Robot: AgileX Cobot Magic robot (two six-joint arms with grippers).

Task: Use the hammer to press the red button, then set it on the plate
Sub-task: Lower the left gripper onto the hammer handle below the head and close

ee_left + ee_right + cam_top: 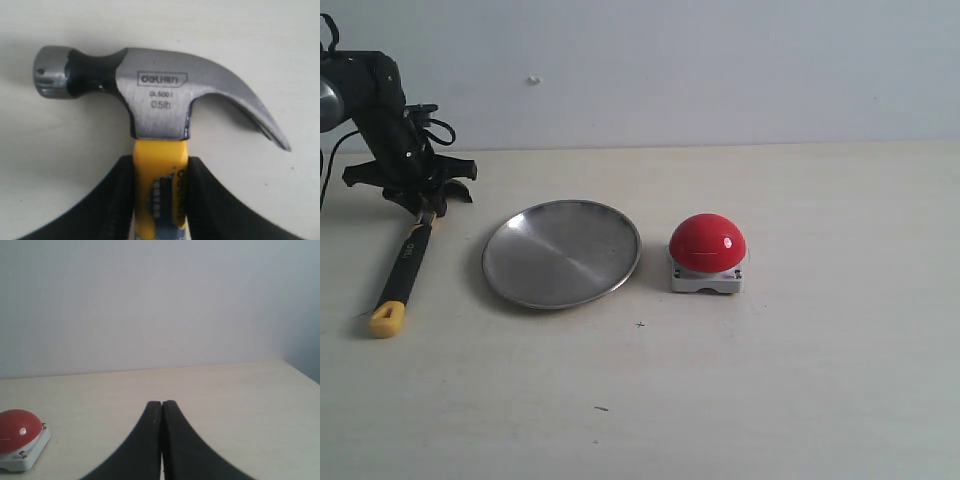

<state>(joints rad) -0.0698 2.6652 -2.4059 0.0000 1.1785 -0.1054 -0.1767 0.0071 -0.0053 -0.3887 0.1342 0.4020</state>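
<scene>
My left end effector [161, 167] is clamped on the yellow neck of the hammer [403, 262], which lies at the bench's [780, 380] left. The arm hides the hammer's head in the exterior view. My right end effector [161, 407], outside that view, is fully closed and empty. The plate [560, 255] sits centre, with the red button [707, 243] just right of it, not touching.
</scene>
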